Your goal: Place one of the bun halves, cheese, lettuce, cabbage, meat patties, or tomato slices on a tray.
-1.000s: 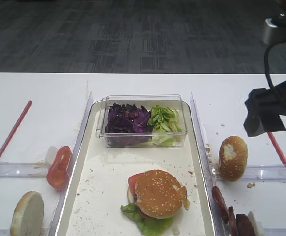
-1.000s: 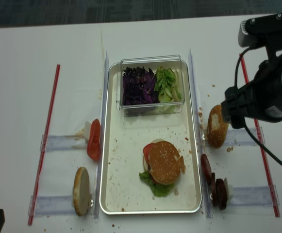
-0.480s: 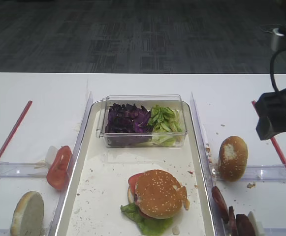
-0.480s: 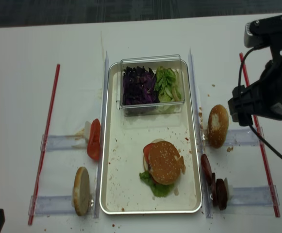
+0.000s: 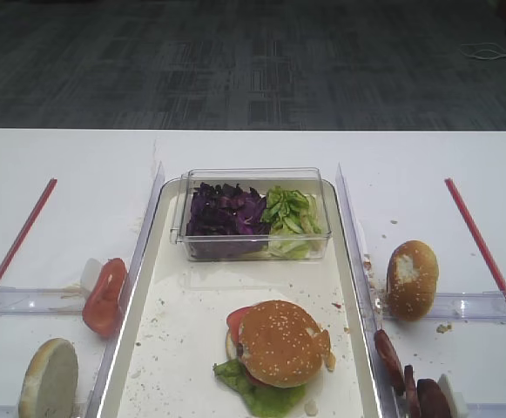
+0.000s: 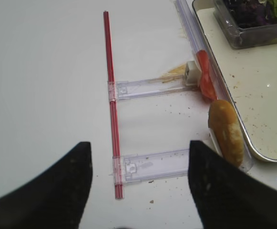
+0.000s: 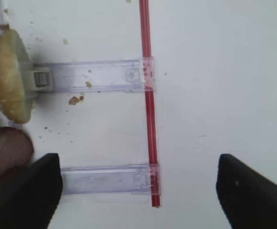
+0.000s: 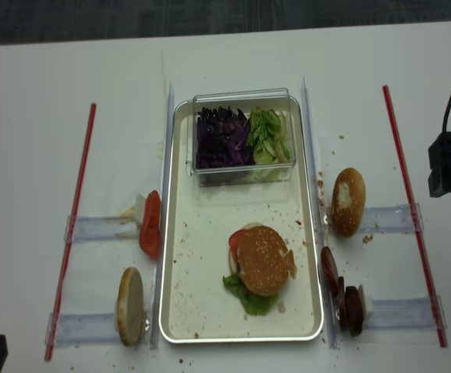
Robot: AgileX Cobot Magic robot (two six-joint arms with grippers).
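The off-white tray (image 5: 161, 287) holds a stack topped by a sesame bun half (image 5: 283, 341), with lettuce (image 5: 266, 399) and a tomato slice (image 5: 238, 320) showing under it. The cheese is hidden. Purple cabbage (image 5: 226, 213) and lettuce strips lie in the clear box (image 5: 253, 177). Meat patties (image 8: 348, 299) lean outside the tray's right rim. In the right wrist view my right gripper (image 7: 138, 191) is open and empty over a clear strip, right of a patty (image 7: 5, 152). My left gripper (image 6: 138, 186) is open and empty, left of the pale bun (image 6: 226, 131).
A tomato slice (image 5: 104, 296) and a pale bun half (image 5: 48, 379) stand left of the tray. A brown bun with a whitish patch (image 5: 411, 279) stands on the right. Red strips (image 8: 74, 225) (image 8: 411, 210) and clear holders (image 7: 95, 76) lie on the white table. Part of the right arm (image 8: 449, 162) shows at the right edge.
The right arm has drawn back to the right, leaving one overhead view and reaching the edge of the other. The food has not moved.
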